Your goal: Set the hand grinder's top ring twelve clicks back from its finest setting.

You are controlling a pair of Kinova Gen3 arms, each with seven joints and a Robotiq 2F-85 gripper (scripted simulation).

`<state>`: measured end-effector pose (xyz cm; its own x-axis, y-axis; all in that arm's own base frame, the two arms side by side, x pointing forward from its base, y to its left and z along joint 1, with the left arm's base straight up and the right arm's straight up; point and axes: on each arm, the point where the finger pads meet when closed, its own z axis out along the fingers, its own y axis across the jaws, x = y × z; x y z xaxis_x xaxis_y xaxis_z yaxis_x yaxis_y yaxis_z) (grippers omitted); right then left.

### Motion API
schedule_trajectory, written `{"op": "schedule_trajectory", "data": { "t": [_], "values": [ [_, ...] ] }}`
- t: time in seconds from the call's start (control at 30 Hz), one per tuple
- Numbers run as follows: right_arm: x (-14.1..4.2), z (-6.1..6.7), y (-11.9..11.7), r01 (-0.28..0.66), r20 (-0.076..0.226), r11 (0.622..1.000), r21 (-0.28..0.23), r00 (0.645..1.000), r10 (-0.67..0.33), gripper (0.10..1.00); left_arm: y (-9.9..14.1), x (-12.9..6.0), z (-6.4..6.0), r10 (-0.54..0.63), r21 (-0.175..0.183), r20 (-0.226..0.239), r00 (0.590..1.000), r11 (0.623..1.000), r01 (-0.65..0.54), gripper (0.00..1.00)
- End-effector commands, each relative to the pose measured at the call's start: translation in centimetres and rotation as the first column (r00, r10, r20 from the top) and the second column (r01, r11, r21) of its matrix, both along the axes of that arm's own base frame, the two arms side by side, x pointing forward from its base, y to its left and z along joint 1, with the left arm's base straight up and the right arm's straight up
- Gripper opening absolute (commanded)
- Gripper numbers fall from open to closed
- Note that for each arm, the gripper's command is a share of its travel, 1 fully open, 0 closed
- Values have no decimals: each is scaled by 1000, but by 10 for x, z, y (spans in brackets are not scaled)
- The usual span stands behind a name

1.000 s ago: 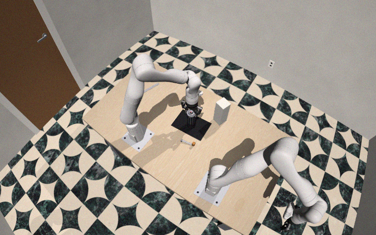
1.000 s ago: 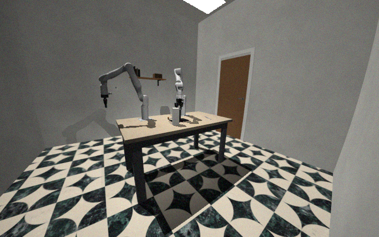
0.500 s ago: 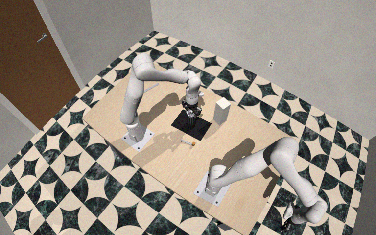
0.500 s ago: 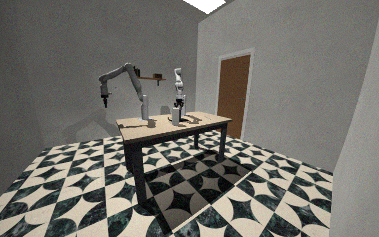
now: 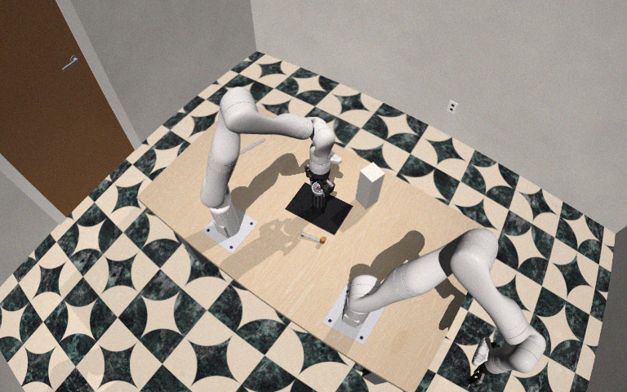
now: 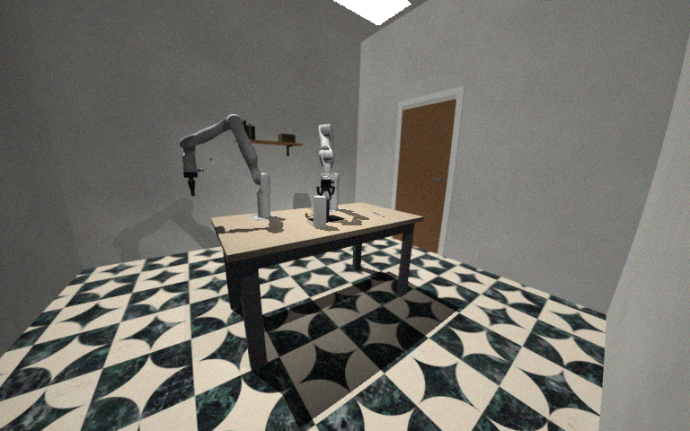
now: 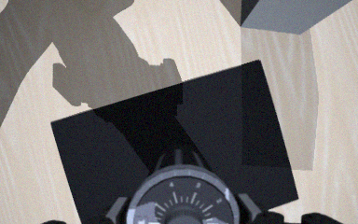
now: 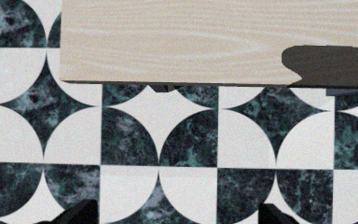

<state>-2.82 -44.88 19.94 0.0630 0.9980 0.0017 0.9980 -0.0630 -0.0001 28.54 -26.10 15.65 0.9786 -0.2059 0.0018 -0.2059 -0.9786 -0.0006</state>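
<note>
Clamped on top ring with left pincer, above mat; angled downward. Spread apart at right pincer, well apart from mat, directed downward.

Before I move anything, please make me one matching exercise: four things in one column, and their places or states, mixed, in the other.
1. Black rectangular mat
2. Tall grey block
3. Thin grey rod with orange knob
4. Black right claw

A. Open, beyond the table's edge
B. Under the dark cylindrical hand grinder
C. Standing upright, off the mat
D. Lying flat on the wood

Pairs: 1-B, 2-C, 3-D, 4-A
</note>
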Motion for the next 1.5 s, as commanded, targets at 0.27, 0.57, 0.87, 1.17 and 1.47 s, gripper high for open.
{"op": "schedule_trajectory", "data": {
  "t": [0.27, 0.57, 0.87, 1.17, 1.47],
  "values": [
    [0, 1, 0, 0, 0, 1000, -2, 1000, 0, 1000, 0, 0, 0, -170, -1, 0, 985, 985, 170, 661],
    [0, 1, 0, 0, 0, 1000, -2, 1000, 0, 1000, 0, 0, 0, -301, -1, 0, 954, 954, 301, 661],
    [0, 1, 0, 0, 0, 1000, -2, 1000, 0, 1000, 0, 0, 0, -469, -1, 0, 883, 883, 469, 661],
    [0, 1, 0, 0, 0, 1000, -2, 1000, 0, 1000, 0, 0, 0, -593, -1, 0, 806, 806, 593, 661],
    [0, 1, 0, 0, 0, 1000, -2, 1000, 0, 1000, 0, 0, 0, -732, 0, 0, 681, 681, 732, 661]
  ]
}}
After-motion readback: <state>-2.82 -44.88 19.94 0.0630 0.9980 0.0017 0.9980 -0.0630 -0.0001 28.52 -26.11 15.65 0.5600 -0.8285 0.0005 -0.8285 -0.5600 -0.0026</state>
